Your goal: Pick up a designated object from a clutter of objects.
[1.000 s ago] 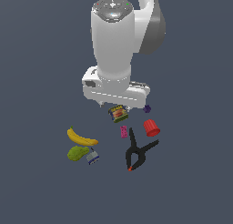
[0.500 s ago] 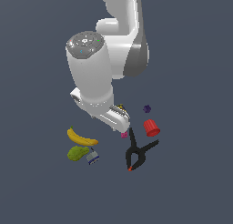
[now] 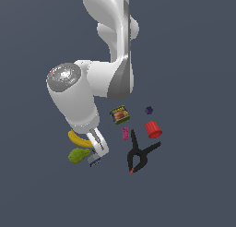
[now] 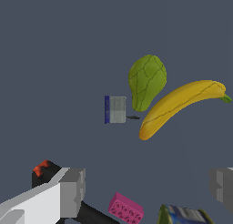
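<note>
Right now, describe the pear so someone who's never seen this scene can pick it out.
Start at the banana, the longest yellow thing in the clutter. The pear lies right beside it, with a small grey-blue padlock on its other side. It is the only olive-green item: short, lumpy, wide at one end and narrow at the other, unlike the smooth curved banana and the boxy padlock.

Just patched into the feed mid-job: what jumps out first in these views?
The bulky white arm dominates the exterior view, bent low over the clutter with its gripper near the yellow banana and green pear at that view's left. In the wrist view the pear lies beside the banana, apparently touching it, a small grey-blue item next to it and the jaws spread wide. The black clamp and red cup lie toward the exterior view's right.
</note>
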Controlling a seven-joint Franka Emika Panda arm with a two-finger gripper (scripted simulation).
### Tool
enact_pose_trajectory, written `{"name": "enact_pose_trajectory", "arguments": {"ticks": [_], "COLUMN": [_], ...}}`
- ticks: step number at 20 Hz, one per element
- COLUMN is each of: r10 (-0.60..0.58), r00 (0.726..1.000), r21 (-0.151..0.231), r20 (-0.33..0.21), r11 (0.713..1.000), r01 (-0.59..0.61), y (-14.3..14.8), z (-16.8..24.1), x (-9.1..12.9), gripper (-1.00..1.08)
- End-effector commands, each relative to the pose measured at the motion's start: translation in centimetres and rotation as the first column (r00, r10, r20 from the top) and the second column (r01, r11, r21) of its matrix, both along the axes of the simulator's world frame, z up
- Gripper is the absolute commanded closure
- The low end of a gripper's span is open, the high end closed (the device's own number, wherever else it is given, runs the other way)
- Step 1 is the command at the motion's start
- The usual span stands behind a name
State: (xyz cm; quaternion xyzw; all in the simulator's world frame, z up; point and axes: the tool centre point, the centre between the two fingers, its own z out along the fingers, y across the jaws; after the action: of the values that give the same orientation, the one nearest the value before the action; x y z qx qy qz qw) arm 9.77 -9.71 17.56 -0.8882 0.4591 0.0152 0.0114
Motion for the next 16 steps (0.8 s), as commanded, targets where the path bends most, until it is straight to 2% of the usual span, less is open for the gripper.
{"name": "enact_pose_trajectory", "arguments": {"ticks": [1, 4, 9, 16], "r10": [-0.092, -0.198, -0.35, -0.48], "r00": [0.996, 0.98, 0.937, 0.877], "r21": [-0.004, -0.009, -0.019, -0.03], "r20": [0.0, 0.001, 0.006, 0.013], "r11": [0.996, 0.98, 0.937, 0.876], "r01": [0.092, 0.198, 0.35, 0.48], "y": [-1.3, -2.9, -5.2, -7.5], "z": [-1.3, -2.9, -5.3, -7.6], "x": [0.6, 1.2, 2.0, 2.5], "gripper": [-0.92, -0.92, -0.92, -0.92]}}
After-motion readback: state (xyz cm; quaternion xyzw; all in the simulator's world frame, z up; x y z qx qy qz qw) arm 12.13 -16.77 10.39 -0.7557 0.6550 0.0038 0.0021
